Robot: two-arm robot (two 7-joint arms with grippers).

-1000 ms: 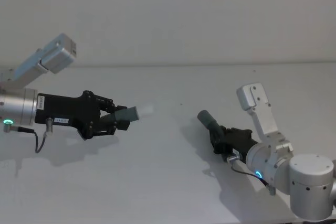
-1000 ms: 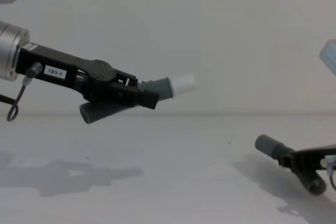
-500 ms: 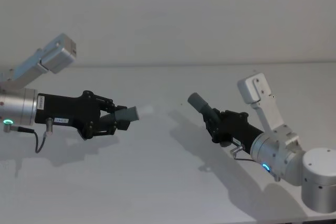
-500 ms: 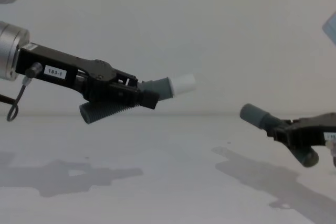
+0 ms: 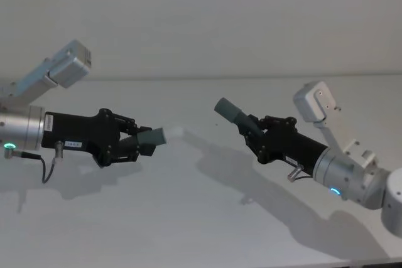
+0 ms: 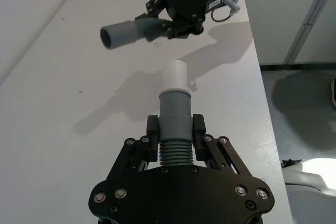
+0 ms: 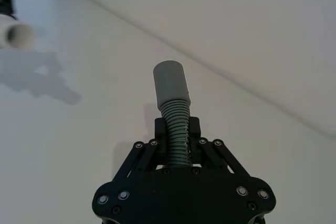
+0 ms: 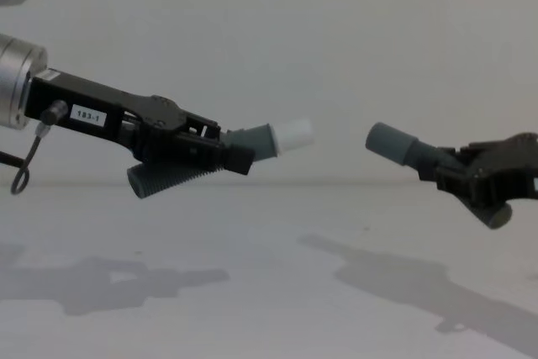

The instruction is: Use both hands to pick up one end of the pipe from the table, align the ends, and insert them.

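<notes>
Both pipe pieces hang above the white table (image 5: 188, 218). My left gripper (image 5: 143, 145) (image 8: 237, 157) is shut on one corrugated piece (image 8: 256, 141); its narrow grey cuff with a white tip (image 6: 174, 72) points toward the right arm. The right gripper (image 5: 254, 140) (image 8: 450, 179) is shut on the other piece, whose wider socket cuff (image 5: 227, 110) (image 8: 388, 142) (image 7: 170, 81) points up and toward the left arm. The two ends face each other across a gap and do not touch. In the left wrist view the socket (image 6: 122, 32) lies off to one side of the white tip's line.
The table's edge (image 6: 261, 77) runs close to the right arm, with the floor beyond it. White camera housings sit on the left wrist (image 5: 70, 61) and the right wrist (image 5: 317, 101). Shadows of both arms fall on the table below them.
The right gripper has lifted its pipe piece off the table and carried it up and toward the left arm. The left gripper and its piece have not moved.
</notes>
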